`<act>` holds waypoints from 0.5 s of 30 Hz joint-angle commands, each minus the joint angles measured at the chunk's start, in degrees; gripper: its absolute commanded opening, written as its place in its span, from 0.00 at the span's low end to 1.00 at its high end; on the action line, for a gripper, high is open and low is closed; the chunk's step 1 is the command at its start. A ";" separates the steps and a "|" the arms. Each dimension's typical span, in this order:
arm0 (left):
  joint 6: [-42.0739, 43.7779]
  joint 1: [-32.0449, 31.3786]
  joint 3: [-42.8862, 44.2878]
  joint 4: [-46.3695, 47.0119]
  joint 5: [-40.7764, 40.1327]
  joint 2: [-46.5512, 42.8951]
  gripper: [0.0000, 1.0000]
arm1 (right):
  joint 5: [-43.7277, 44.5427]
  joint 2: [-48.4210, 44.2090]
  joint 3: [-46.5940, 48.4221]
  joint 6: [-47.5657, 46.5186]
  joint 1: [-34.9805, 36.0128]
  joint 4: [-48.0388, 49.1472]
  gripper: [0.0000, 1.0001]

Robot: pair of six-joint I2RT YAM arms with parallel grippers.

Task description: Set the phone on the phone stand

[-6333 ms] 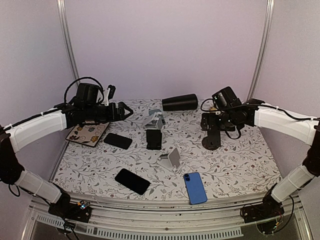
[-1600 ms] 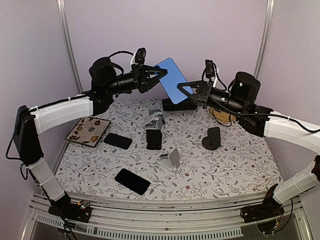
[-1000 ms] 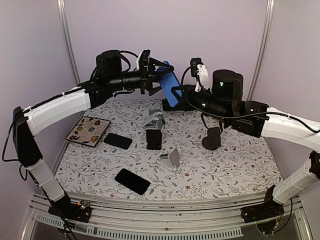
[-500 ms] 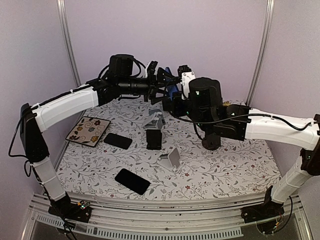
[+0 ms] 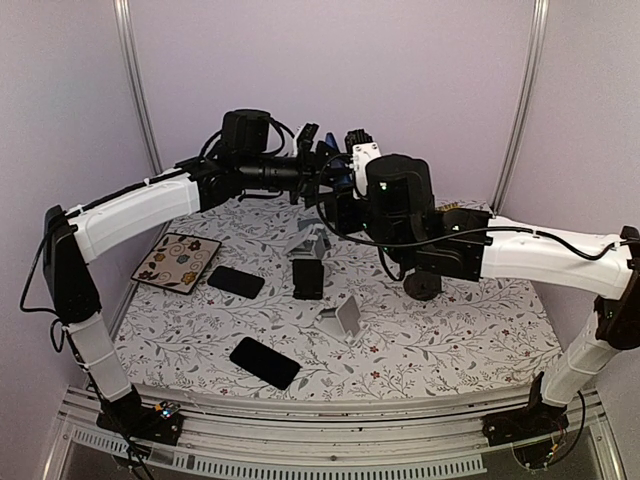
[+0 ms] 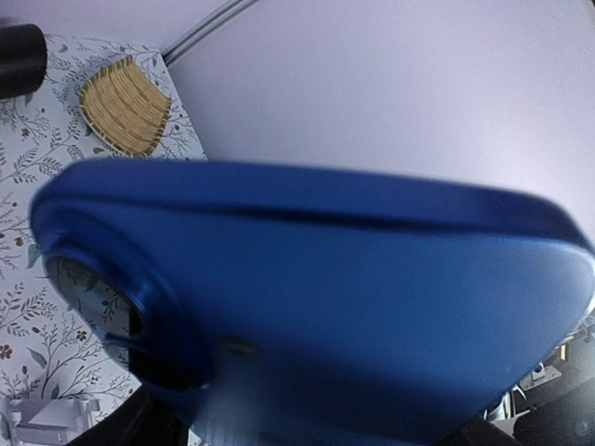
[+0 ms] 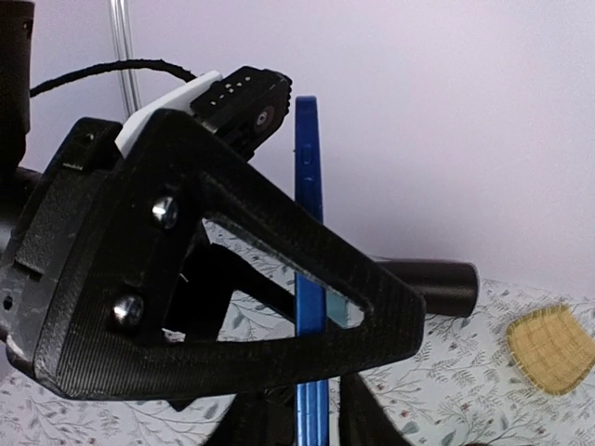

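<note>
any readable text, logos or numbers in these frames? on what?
None readable.
On the blue phone: plain back, blurred, no logo or print shows.
On the black phones, near and farther left: dark faces, nothing to read.
On the flowered tile: pattern only, no letters.

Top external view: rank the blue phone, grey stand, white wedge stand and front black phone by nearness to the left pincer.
1. blue phone, right at the left pincer
2. grey stand, rear centre, below it
3. white wedge stand, mid-table
4. front black phone, near the front edge
</note>
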 commanded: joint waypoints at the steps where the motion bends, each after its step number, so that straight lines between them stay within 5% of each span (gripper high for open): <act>1: 3.99 0.10 -0.02 4.01 3.35 0.03 0.36 | -10.54 -2.87 -0.29 5.86 -2.42 -1.66 0.47; 3: 5.62 0.86 -0.67 5.11 5.07 -0.52 0.35 | -19.48 -6.06 -3.27 9.40 -4.96 -1.40 0.66; 8: 10.87 3.40 -1.54 5.53 12.48 -1.03 0.35 | -40.63 -15.19 -13.79 15.36 -11.50 3.44 0.93; 15: 20.94 3.64 -0.11 2.55 24.22 -0.30 0.35 | -62.10 -18.63 -16.04 22.36 -20.50 6.83 0.99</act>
